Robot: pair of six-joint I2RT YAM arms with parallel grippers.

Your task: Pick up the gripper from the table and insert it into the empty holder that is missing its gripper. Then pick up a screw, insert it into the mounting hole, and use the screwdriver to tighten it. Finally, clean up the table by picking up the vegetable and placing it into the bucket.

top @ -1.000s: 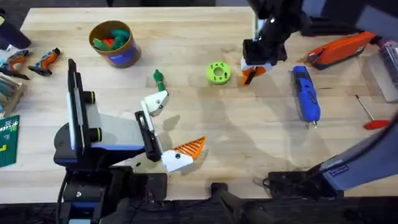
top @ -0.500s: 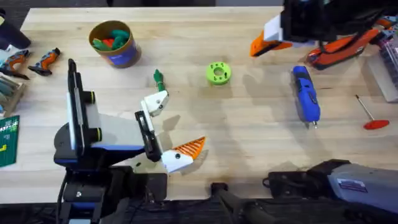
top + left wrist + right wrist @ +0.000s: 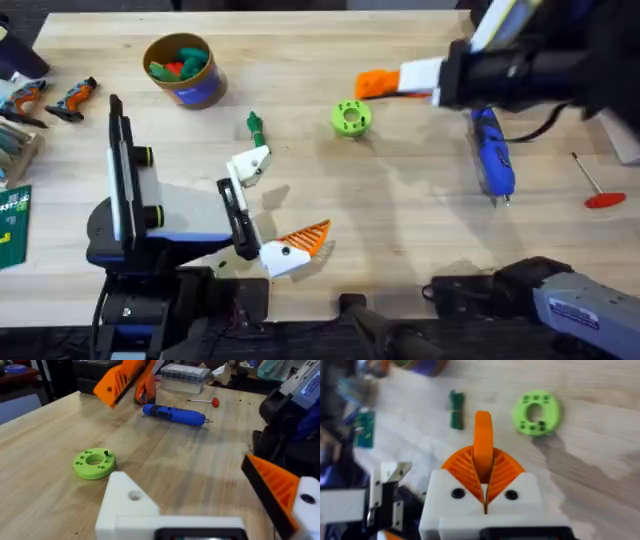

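Note:
My right gripper (image 3: pixel 398 82) hangs raised and blurred above the table's far right, shut on the orange ribbed gripper (image 3: pixel 372 83), which stands between its pads (image 3: pixel 483 442). My left gripper (image 3: pixel 293 195) hangs above the table and is open. One of its fingers is the bare white holder (image 3: pixel 250 162) (image 3: pixel 126 505); the other carries an orange wedge (image 3: pixel 305 238). The dark green vegetable (image 3: pixel 255 127) lies just beyond the holder. The blue screwdriver (image 3: pixel 492 152) lies at the right. The tan bucket (image 3: pixel 195 92) stands far left. I cannot make out a screw.
A lime-green disc with holes (image 3: pixel 350 117) lies mid-table between the vegetable and the screwdriver. A thin red-handled tool (image 3: pixel 597 190) lies at the right edge, and small hand tools (image 3: pixel 50 98) at the left edge. Bare wood spans the table's middle and front.
My right gripper rose from the table beside the lime disc with the orange gripper in it, then turned so the piece points left. The left arm stayed still.

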